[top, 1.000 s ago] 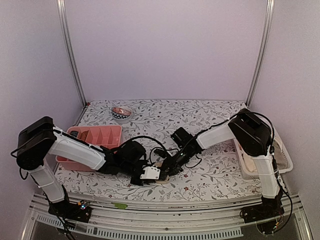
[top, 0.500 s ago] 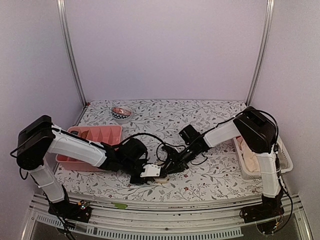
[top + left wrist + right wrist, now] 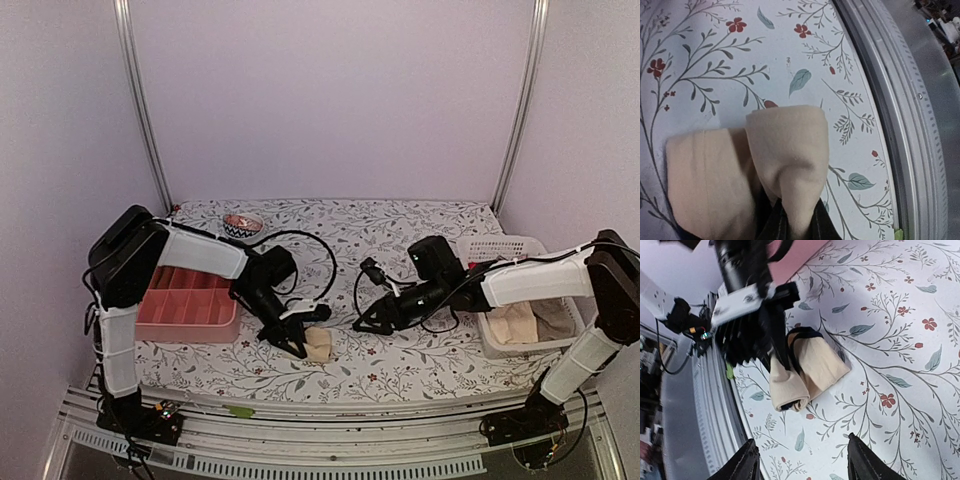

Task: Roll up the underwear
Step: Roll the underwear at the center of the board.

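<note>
2 hands: L hand (image 3: pixel 298 346) pinches underwear (image 3: pixel 785 150); R hand (image 3: pixel 801 460) open.

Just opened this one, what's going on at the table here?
The left gripper is shut on a piece of beige cloth underwear, bunched into a loose roll on the floral tablecloth near the front edge. The right gripper hovers open just to its right, holding nothing. More beige garments lie in the white plastic basket at the right. The pink divided tray sits at the left.
</note>
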You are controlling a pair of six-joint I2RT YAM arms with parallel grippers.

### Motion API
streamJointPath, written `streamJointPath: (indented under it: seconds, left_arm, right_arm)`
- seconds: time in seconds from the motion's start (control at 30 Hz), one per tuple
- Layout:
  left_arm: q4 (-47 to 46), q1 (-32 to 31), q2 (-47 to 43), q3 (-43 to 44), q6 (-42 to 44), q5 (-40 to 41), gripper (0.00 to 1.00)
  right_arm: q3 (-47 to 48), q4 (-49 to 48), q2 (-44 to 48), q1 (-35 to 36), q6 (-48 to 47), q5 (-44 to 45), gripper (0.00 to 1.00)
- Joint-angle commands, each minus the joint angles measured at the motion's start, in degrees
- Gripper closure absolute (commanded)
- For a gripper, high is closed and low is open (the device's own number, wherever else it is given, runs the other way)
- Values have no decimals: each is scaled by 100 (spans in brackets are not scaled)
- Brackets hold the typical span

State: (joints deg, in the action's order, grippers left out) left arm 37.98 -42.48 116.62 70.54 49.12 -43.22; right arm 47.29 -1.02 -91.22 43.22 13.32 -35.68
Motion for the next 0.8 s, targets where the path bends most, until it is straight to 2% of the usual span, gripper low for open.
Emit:
streamJointPath:
  seconds: [0.0,0.23,0.53,0.6,0.77]
  left_arm:
    - [1965,184,1057,527,786,-675,97]
    - [2602,380,1663,1224,985,-904,97]
    - [2627,390,1784,1356,874,-962,97]
    - [2632,394,1802,1367,863,-960,97]
    - [2626,413,1805,1385,844,-960,96]
  right_arm:
    - [-145,-195,61,662,-1202,1183,38]
    - [601,-292,-790,1652,-2270,1858,34]
    - [1181,-359,-1695,2027,-3083,2291,33]
    - [1240,-330,-1815,2042,-3180,2294,40]
    - [1416,-168,-2170,2137,-3247,2401,66]
